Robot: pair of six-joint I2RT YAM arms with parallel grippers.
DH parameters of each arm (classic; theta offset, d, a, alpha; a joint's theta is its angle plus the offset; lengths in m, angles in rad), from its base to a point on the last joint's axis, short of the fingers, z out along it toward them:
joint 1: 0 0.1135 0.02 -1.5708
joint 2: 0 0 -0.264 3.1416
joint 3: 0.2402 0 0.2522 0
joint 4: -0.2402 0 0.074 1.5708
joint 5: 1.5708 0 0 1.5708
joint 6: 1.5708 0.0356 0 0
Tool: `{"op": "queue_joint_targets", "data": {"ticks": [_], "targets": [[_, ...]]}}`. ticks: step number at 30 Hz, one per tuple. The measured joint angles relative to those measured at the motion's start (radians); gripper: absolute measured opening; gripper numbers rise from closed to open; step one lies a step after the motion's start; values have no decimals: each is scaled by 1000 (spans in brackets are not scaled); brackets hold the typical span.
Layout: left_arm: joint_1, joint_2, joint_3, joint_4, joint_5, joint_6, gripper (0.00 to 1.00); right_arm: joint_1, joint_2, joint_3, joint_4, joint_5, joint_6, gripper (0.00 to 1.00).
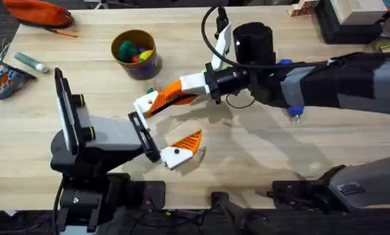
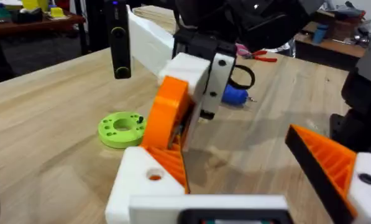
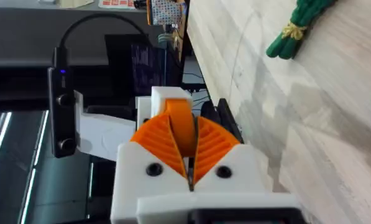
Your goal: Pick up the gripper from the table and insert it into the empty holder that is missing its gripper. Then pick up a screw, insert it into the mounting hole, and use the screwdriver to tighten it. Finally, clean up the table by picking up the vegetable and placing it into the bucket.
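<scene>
My right gripper [image 1: 170, 95] reaches in from the right and is shut on the small orange gripper [image 3: 179, 122]. It holds that piece against the white holder [image 1: 144, 104], the far finger mount of my left gripper [image 1: 165, 127]. In the left wrist view the orange gripper [image 2: 165, 118] sits in the holder [image 2: 141, 183]. My left gripper is open, and its other finger [image 1: 185, 143] carries an orange ribbed tip. The green vegetable [image 3: 297, 25] lies on the table beyond my right gripper. The bucket [image 1: 146, 65] stands at the back left. The blue screwdriver [image 2: 235, 95] lies partly under my right arm.
A lime-green disc [image 2: 120, 129] lies on the table just behind the holder. A grey-green marker pen [image 1: 30, 62] and an orange pouch [image 1: 38, 12] sit at the far left. Coloured toys lie in the bucket. Boxes [image 1: 351, 16] stand at the back right corner.
</scene>
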Motion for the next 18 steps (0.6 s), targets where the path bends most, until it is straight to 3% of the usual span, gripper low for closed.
{"op": "queue_joint_targets", "data": {"ticks": [18], "targets": [[0,2,0,2,-16,-1,986,13,-9,0,0,33,10,4]]}}
